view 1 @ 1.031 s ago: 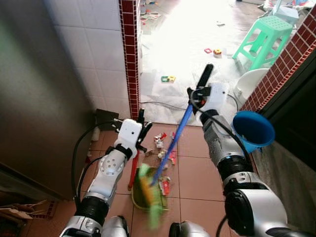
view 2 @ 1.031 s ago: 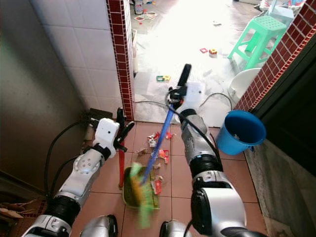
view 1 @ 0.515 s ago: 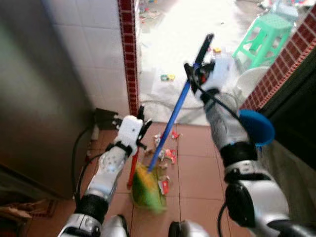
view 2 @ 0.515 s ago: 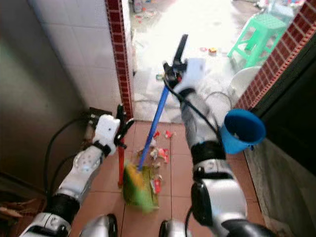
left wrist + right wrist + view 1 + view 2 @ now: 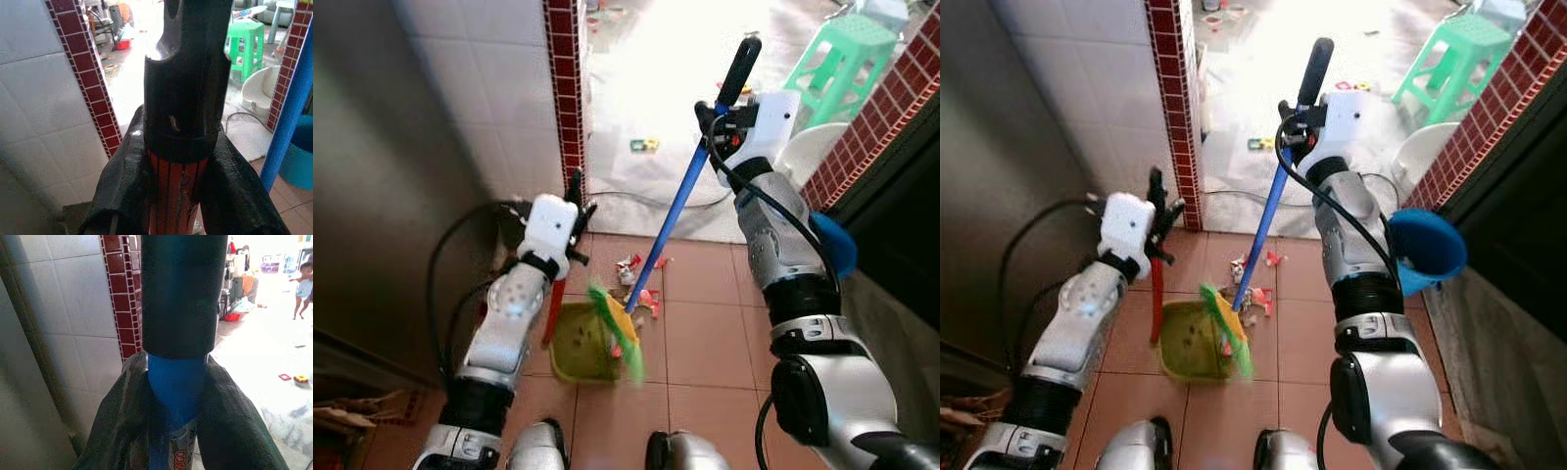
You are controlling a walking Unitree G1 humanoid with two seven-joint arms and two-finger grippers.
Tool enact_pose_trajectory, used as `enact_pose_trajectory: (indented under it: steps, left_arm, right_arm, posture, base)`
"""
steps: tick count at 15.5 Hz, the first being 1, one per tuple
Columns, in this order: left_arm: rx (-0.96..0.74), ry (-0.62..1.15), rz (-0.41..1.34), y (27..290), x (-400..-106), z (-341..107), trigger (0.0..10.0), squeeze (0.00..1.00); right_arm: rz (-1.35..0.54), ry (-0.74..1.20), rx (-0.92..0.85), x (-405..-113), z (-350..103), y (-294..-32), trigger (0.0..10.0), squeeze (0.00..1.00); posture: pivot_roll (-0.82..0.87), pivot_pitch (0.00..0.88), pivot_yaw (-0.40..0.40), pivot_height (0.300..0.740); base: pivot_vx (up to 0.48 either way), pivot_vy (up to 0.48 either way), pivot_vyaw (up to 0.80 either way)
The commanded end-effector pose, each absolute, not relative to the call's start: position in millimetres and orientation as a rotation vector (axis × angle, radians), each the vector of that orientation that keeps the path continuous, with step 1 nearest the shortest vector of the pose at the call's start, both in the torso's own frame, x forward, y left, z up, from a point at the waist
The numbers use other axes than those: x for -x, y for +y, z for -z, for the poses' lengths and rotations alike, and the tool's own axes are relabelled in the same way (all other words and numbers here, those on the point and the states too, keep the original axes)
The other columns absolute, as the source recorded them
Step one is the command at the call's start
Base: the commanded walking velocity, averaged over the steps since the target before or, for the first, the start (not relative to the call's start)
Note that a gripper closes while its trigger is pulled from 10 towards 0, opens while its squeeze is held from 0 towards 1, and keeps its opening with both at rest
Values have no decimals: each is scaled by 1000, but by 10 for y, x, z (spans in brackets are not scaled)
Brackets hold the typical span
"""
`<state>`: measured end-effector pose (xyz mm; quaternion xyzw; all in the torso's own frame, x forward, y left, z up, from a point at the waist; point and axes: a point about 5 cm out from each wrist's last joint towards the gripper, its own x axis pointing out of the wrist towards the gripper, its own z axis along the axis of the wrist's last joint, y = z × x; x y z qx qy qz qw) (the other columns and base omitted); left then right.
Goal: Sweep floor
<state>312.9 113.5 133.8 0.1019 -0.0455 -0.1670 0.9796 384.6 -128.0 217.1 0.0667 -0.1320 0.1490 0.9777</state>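
Right gripper jaws clamp broom, blue handle slanting down to bristles at dustpan mouth. Left gripper jaws clamp upright red dustpan handle. Scraps just beyond dustpan.

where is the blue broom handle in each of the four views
Left eye view: blue broom handle slants from the right gripper down to the green dustpan.
Right eye view: same slant, centre.
Left wrist view: blue bar at the right edge.
Right wrist view: clamped between the black fingers, centre.
Shared landmark: red-tiled wall edge.
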Motion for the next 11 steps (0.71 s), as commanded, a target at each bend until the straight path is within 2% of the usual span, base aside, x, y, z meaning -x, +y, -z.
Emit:
enact_pose_trajectory:
  steps: [1,6,8,11]
  left_arm:
    - [-204,-112,360,1092,-3116,-1400,10000,0]
    - [-307,-11,389,1137,-2988,-1192,10000,0]
    - [-369,38,387,1205,-2968,-1105,10000,0]
    - [-373,99,319,1291,-2985,-943,10000,0]
  right_arm:
    - [-298,-334,-70,-3836,-2286,-1283,10000,0]
    - [-266,-361,99,-3775,-2178,-1337,10000,0]
    - [-223,-320,120,-3768,-2011,-1404,10000,0]
    - [-221,-246,100,-3744,-1737,-1342,10000,0]
  posture:
    - [-66,113,-49,740]
    - [-69,134,-46,740]
    - [-66,154,-44,740]
    - [-51,186,-42,740]
  base:
    - [0,0,0]
    - [0,0,0]
    - [0,0,0]
    - [0,0,0]
